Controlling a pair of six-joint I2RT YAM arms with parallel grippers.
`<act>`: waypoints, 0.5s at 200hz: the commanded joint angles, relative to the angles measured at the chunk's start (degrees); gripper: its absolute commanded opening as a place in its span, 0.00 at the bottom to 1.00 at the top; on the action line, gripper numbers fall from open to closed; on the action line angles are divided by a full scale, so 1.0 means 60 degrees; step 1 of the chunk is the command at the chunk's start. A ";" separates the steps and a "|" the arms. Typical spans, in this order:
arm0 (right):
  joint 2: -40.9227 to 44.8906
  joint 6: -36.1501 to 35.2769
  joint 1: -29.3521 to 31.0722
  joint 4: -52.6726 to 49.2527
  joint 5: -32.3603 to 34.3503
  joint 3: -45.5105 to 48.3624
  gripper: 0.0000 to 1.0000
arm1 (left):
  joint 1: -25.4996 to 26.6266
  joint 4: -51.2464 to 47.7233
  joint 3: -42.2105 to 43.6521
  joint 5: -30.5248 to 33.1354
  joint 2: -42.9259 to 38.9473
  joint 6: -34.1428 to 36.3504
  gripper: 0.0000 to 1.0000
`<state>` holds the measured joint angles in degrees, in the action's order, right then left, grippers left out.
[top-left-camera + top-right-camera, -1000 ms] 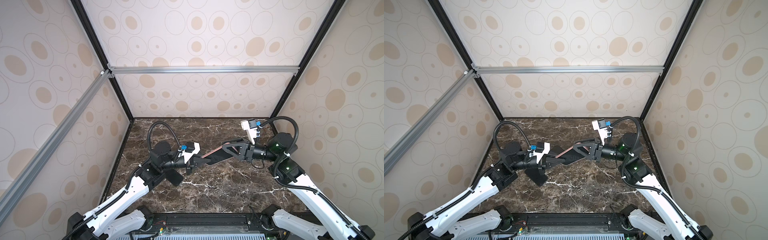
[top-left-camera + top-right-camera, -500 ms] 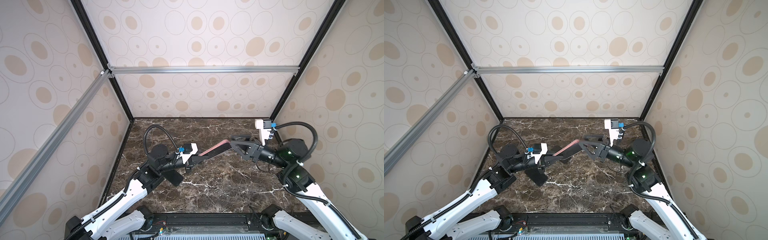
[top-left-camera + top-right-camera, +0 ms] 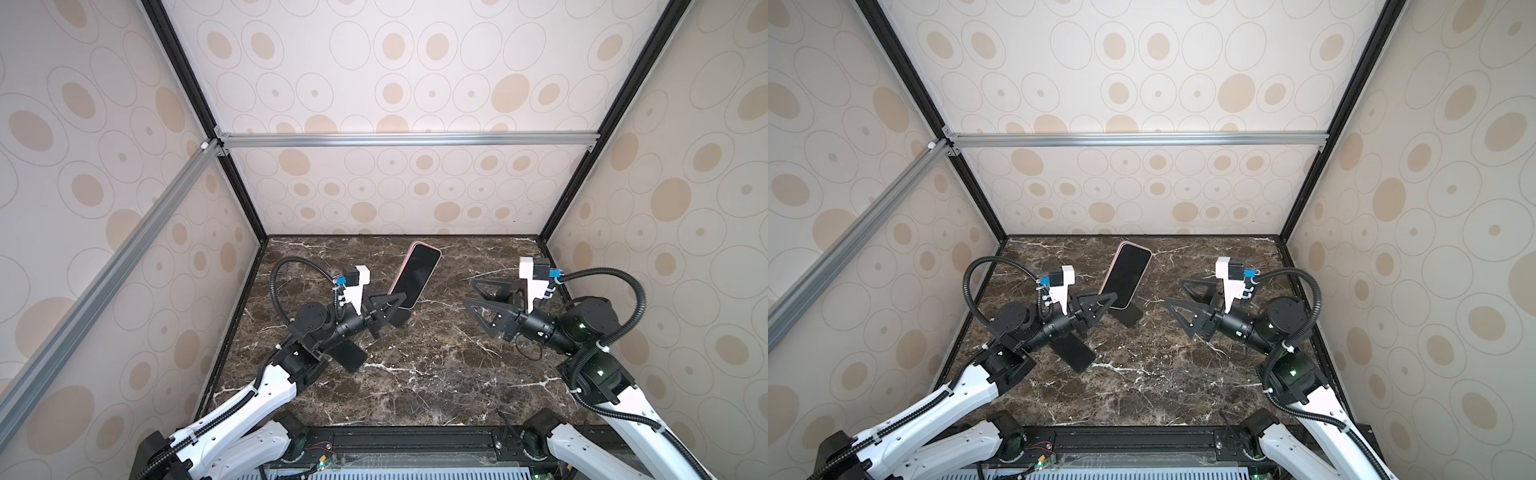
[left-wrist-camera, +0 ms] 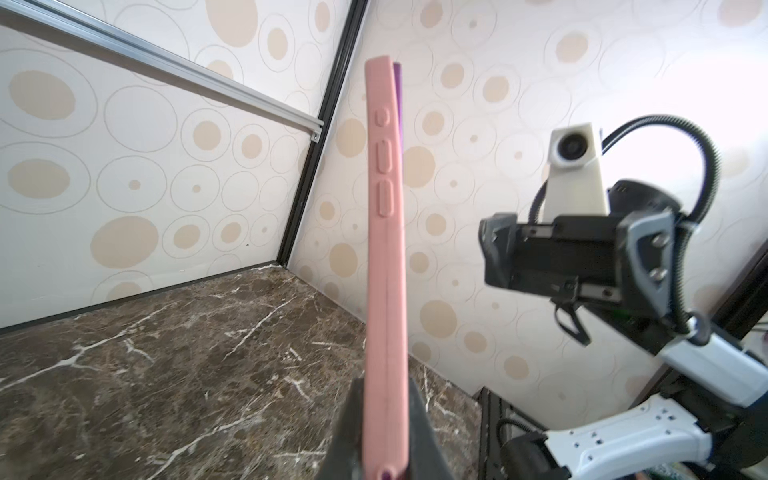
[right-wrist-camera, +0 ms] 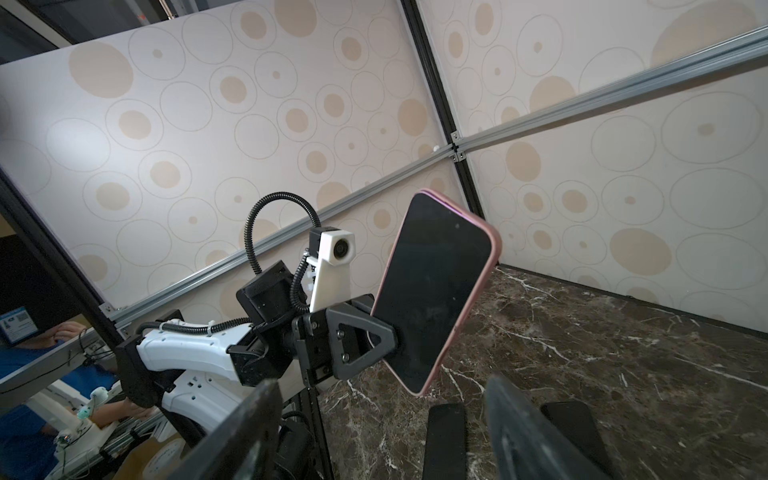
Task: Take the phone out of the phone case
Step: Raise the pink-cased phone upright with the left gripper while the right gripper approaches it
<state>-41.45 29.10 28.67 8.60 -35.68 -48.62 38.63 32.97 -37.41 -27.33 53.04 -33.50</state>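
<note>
Above the left half of the dark marble table [image 3: 436, 374], the left gripper [image 3: 401, 305] is closed tightly on the lower end of the phone [image 3: 415, 274] and holds it up in the air, clear of the table surface. The phone is inside the pink phone case [image 4: 384, 270]; it is tilted, its free end points up and toward the back wall, and its black screen faces the top cameras in both top views [image 3: 1126, 276]. In the left wrist view the case is seen from the side, with three raised buttons on it, and a thin purple edge of the phone [image 4: 398, 95] shows beside the pink rim near the far end. In the right wrist view the two black fingers [image 5: 361, 345] of the left gripper press on the screen side and the back side of the cased phone [image 5: 436, 291]. The right gripper [image 3: 468, 292] is on the right side of the table, well apart from the phone; its jaws stand wide apart and there is nothing between them, which both top views [image 3: 1172, 291] show. On the table lie two flat black slabs: the near slab [image 3: 351, 355] is partly under the left arm, and the far slab [image 3: 402, 318] lies just below the held phone.
</note>
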 commanded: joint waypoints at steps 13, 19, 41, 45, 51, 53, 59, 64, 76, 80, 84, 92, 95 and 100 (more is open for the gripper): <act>-0.0676 0.0279 0.0052 0.2004 -0.1251 0.0405 0.71 | 0.0164 0.2312 -0.0367 -0.0300 0.0028 -0.1807 0.00; -0.0833 0.0393 0.0052 0.2360 -0.1290 0.0447 0.70 | 0.0248 0.2449 -0.0379 -0.0317 0.0072 -0.1893 0.00; -0.1375 0.0972 0.0121 0.3687 -0.1331 0.0623 0.67 | 0.0494 0.2926 -0.0353 -0.0313 0.0126 -0.1946 0.00; -0.1475 0.1060 0.0158 0.3870 -0.1331 0.0644 0.67 | 0.0525 0.2990 -0.0351 -0.0327 0.0137 -0.1946 0.00; -0.1605 0.1166 0.0214 0.4087 -0.1297 0.0654 0.66 | 0.0553 0.3110 -0.0356 -0.0315 0.0157 -0.1980 0.00; -0.1643 0.1184 0.0235 0.4154 -0.1291 0.0660 0.66 | 0.0572 0.3156 -0.0357 -0.0317 0.0177 -0.1999 0.00; -0.1768 0.1219 0.0322 0.4324 -0.1275 0.0638 0.65 | 0.0594 0.3348 -0.0332 -0.0344 0.0226 -0.2088 0.00; -0.1855 0.1236 0.0417 0.4450 -0.1276 0.0639 0.65 | 0.0616 0.3542 -0.0317 -0.0393 0.0250 -0.2162 0.00; -0.2078 0.1217 0.0628 0.4707 -0.1289 0.0604 0.64 | 0.0676 0.4065 -0.0287 -0.0612 0.0392 -0.2323 0.00; -0.2137 0.1218 0.0708 0.4790 -0.1290 0.0592 0.64 | 0.0680 0.4239 -0.0269 -0.0686 0.0448 -0.2370 0.00; -0.2197 0.1201 0.0762 0.4833 -0.1302 0.0592 0.64 | 0.0694 0.4409 -0.0251 -0.0743 0.0485 -0.2412 0.00; -0.2286 0.1163 0.0868 0.4878 -0.1334 0.0560 0.64 | 0.0733 0.4745 -0.0217 -0.0816 0.0575 -0.2537 0.00; -0.2327 0.1145 0.0914 0.4900 -0.1344 0.0554 0.64 | 0.0748 0.4838 -0.0204 -0.0833 0.0599 -0.2586 0.00; -0.2373 0.1115 0.0967 0.4909 -0.1365 0.0538 0.64 | 0.0765 0.4960 -0.0208 -0.0874 0.0645 -0.2643 0.00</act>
<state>-54.63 35.05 32.47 31.33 -42.30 -45.01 42.50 49.80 -37.41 -30.17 56.29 -45.36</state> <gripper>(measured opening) 0.642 0.122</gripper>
